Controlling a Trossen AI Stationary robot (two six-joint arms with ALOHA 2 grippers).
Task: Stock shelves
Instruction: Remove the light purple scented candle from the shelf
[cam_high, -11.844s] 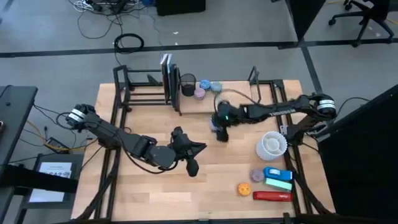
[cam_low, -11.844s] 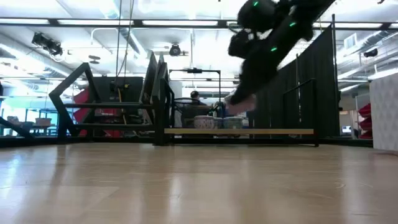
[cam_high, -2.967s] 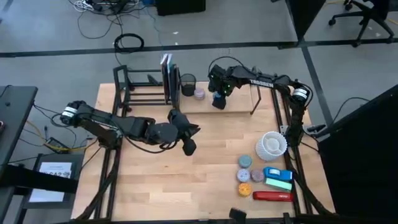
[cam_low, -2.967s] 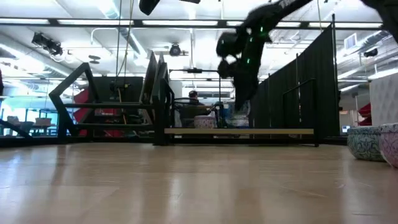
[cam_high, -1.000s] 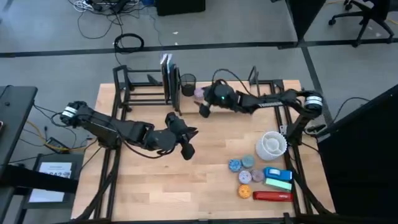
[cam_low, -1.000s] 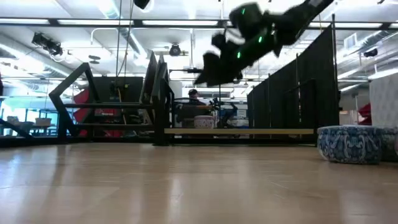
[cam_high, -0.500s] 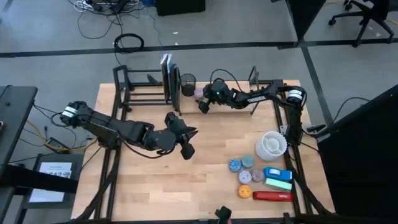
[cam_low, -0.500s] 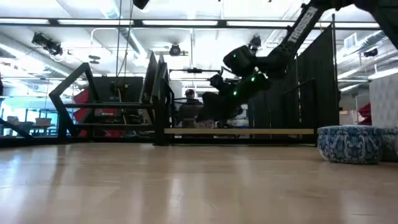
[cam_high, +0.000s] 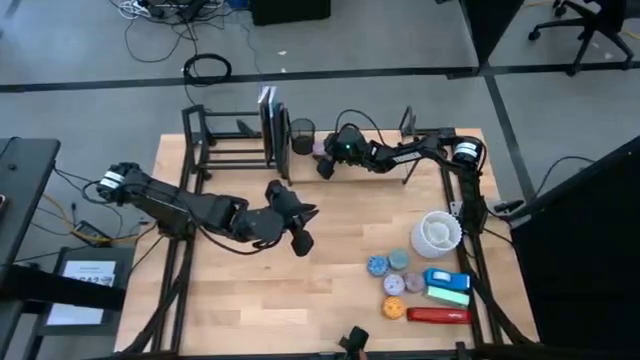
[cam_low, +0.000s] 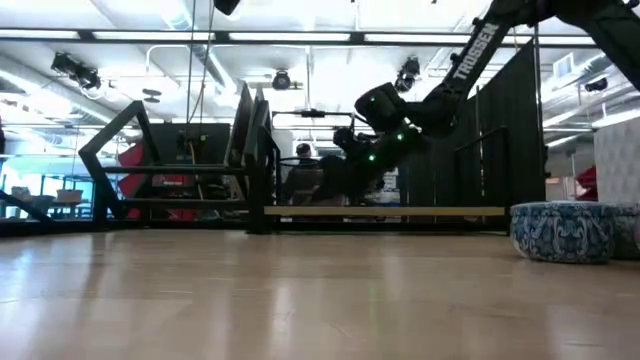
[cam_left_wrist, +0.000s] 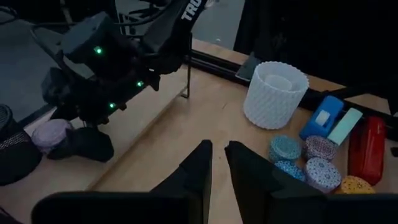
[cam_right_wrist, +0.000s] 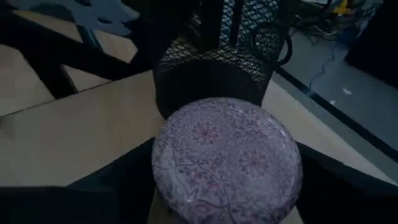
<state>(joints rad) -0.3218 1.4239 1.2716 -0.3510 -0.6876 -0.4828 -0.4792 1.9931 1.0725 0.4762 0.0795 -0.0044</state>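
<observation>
right wrist view is showing the relation that matters: a round purple patterned tin (cam_right_wrist: 227, 158) is sitting right in front of the right end effector (cam_right_wrist: 217, 186), between its two dark fingers, which are standing apart on either side of it. whether they are pressing its sides or only flanking it i cannot tell. directly past the tin, touching or nearly so, a black mesh cup (cam_right_wrist: 217, 59) is standing on the pale board. so the tin is lying straight ahead of this end effector, along its reach.

in the high view the right end effector (cam_high: 325, 166) is reaching low over the near end of the shelves (cam_high: 240, 140), at the narrow wooden board beside the barred rack; the mesh cup (cam_high: 303, 131) is standing just beyond it. the board's long axis is running across the counter (cam_high: 330, 270), from the rack toward the right arm's side, and the arm is stretching along it.

the left end effector (cam_high: 302, 240) is hovering over the middle of the counter, well apart from the shelves, with its fingers nearly closed and nothing between them, as the left wrist view shows (cam_left_wrist: 217, 168).

the remaining stock, a white ribbed cup (cam_high: 437, 232) and a cluster of small tins (cam_high: 393, 275), is lying near the right arm's corner, so the right arm is looking to be the nearer one for fetching the next piece.
</observation>
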